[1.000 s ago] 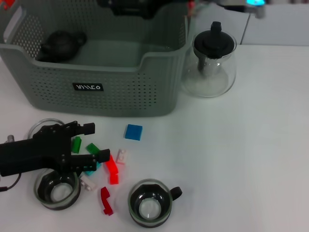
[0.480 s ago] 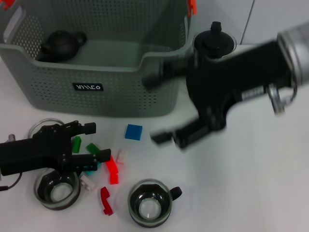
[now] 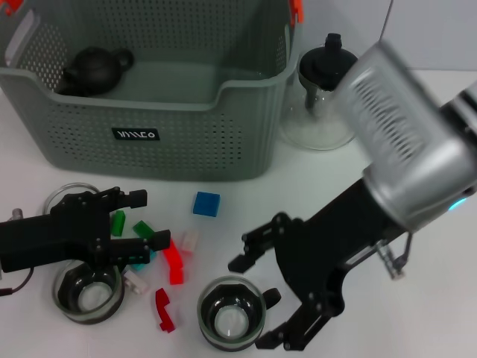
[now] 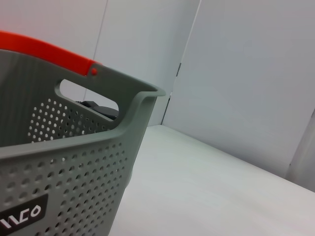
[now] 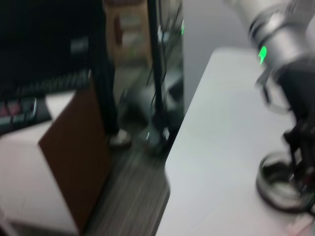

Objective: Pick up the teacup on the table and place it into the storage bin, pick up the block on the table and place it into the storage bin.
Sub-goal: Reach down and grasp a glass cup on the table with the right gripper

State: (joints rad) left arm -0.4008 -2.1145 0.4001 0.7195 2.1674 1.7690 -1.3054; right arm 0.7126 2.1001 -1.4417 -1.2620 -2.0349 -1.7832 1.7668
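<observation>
We see even, bright overhead light on the tabletop [image 3: 417, 224] with soft shadows; the right wrist view is smeared, perhaps by motion.

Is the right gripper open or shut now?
Open. In the head view the right gripper has its black fingers spread wide beside the glass teacup with black handle.

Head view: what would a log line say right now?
right gripper: open, above and beside glass teacup with black handle | left gripper: open, over coloured blocks

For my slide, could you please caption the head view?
Right hand open above and beside a glass teacup; left hand over scattered blocks before the storage bin.
</observation>
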